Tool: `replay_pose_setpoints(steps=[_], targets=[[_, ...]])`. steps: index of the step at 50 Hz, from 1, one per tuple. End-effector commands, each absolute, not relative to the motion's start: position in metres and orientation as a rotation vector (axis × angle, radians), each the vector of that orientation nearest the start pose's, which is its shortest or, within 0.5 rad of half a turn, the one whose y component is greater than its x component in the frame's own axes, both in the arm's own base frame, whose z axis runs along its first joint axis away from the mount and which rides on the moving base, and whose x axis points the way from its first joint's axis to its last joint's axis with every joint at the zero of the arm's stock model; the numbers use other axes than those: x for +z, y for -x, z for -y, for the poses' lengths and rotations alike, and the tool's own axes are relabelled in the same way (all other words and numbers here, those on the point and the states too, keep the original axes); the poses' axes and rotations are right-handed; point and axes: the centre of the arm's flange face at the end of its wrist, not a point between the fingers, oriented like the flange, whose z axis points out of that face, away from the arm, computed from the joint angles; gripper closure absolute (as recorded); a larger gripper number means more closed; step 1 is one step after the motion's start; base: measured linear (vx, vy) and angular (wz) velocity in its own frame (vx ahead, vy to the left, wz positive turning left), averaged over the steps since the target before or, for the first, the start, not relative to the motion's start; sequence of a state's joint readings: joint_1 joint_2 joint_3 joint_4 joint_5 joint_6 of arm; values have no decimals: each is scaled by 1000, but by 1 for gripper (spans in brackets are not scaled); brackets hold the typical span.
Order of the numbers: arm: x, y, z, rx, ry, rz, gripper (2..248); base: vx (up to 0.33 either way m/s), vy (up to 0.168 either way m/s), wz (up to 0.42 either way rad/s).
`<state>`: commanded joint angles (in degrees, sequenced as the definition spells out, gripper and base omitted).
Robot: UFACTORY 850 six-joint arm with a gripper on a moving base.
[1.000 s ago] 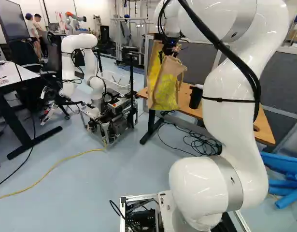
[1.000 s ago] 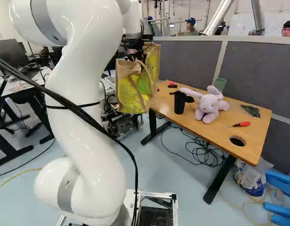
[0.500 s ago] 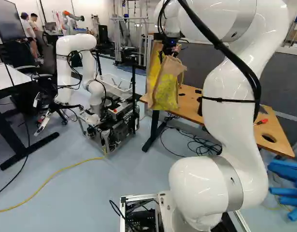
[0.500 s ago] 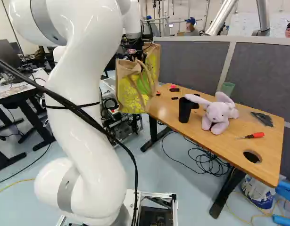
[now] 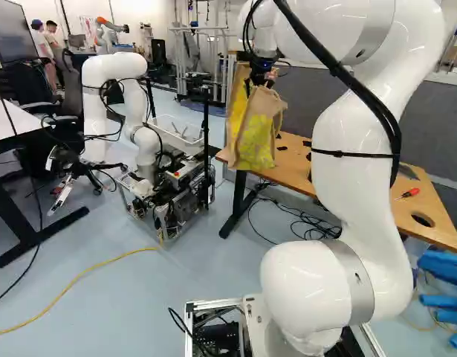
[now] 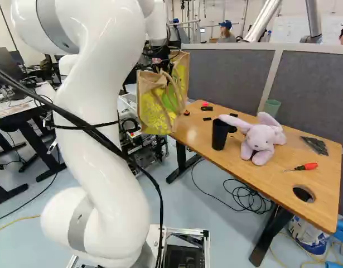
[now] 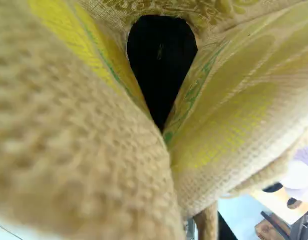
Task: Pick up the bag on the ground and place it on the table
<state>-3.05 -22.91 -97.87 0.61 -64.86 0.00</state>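
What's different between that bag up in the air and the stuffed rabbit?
The bag hangs from the gripper, while the rabbit sits on the table. The bag is tan with yellow and green patterns; the rabbit is pale purple. The bag has an open mouth and looped handles, while the rabbit has long ears that stick out sideways. Both look soft and made of cloth.

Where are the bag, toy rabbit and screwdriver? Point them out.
Bag (image 6: 151, 109): right base view, on its patterned side.
Toy rabbit (image 6: 261, 138): right base view, on its head.
Screwdriver (image 6: 311, 166): right base view, on its red handle.
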Motion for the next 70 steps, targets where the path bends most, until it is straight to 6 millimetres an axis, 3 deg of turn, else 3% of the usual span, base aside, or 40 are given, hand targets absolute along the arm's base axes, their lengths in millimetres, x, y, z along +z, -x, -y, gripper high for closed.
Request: replay_pose_setpoints(steps=[13,70], targets=[[669,-617,32,-277,3130,18,227,0,0,0],[669,-617,32,-269,3038,949,227,0,0,0]])
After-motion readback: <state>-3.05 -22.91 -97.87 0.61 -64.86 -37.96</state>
